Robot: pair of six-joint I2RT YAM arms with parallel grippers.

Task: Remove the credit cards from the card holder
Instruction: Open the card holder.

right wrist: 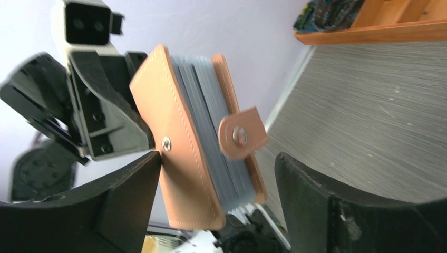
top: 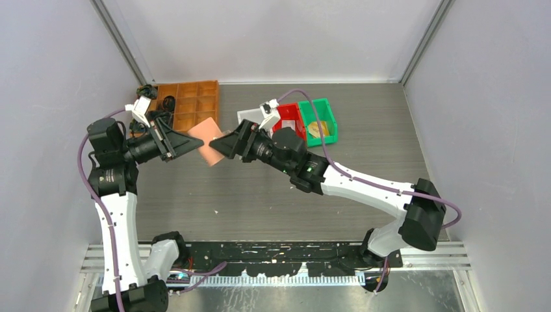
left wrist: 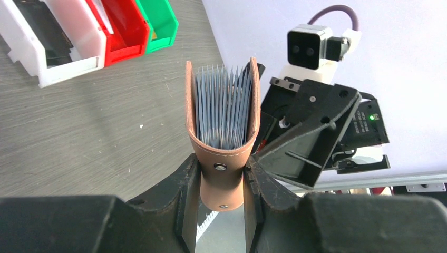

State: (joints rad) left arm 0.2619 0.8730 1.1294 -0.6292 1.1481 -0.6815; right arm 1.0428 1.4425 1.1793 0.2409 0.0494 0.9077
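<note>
The salmon-pink card holder (top: 208, 144) hangs in the air between both arms. My left gripper (left wrist: 222, 196) is shut on its spine end, and the holder (left wrist: 224, 121) stands up from the fingers, fanned slightly open to show grey slotted pockets (left wrist: 224, 105). My right gripper (right wrist: 216, 179) is open and straddles the holder (right wrist: 179, 153). Its left finger (right wrist: 121, 200) sits at the outer cover, while the right finger (right wrist: 321, 205) stays apart from the cover that carries the loose snap tab (right wrist: 241, 134). No credit cards can be told apart from the pockets.
White (top: 250, 117), red (top: 289, 120) and green (top: 320, 120) bins stand side by side at the back, with something yellowish in the green one. A brown compartment tray (top: 195, 104) sits at the back left. Grey walls close in on both sides.
</note>
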